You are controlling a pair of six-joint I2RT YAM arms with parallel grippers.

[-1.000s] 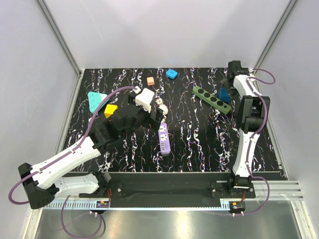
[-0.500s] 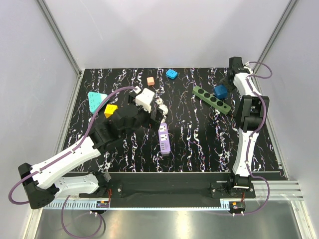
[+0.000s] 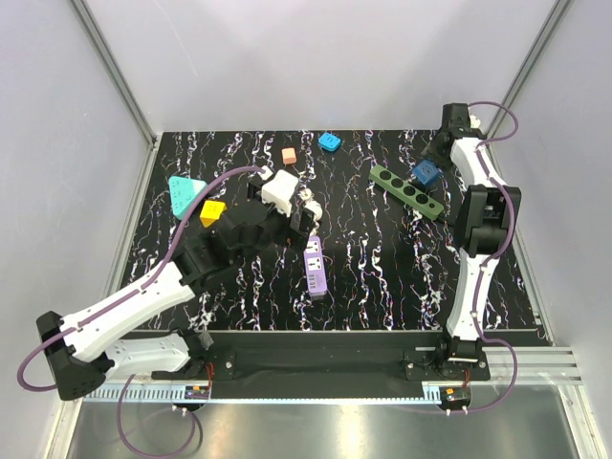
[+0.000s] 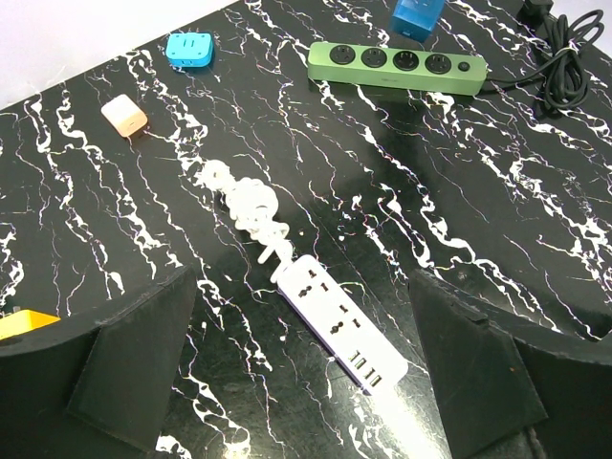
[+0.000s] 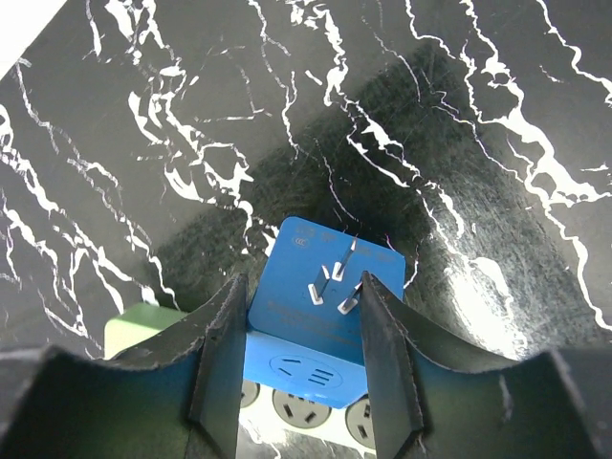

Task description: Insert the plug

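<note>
Right wrist view: right gripper [image 5: 301, 287], jaws pinching the blue plug [image 5: 325, 306] by two opposite sides. The plug's three metal prongs [image 5: 333, 282] sit on the face turned back up between the jaws, toward the camera, not toward any socket.

The green power strip [image 5: 306, 406] lies just beyond the fingertips, partly hidden under the plug. Contact between the two: cannot tell.

Left gripper [image 4: 304, 287]: jaws spread wide, nothing between them. A purple-and-white power strip [image 4: 335, 325] lies below the gap, clear of both fingers.

Status: plug grasped and brought over the green strip's sockets, but no prong is in a socket.

Remaining, as judged: turn the plug so the prongs face a socket, line them up, and press home.
</note>
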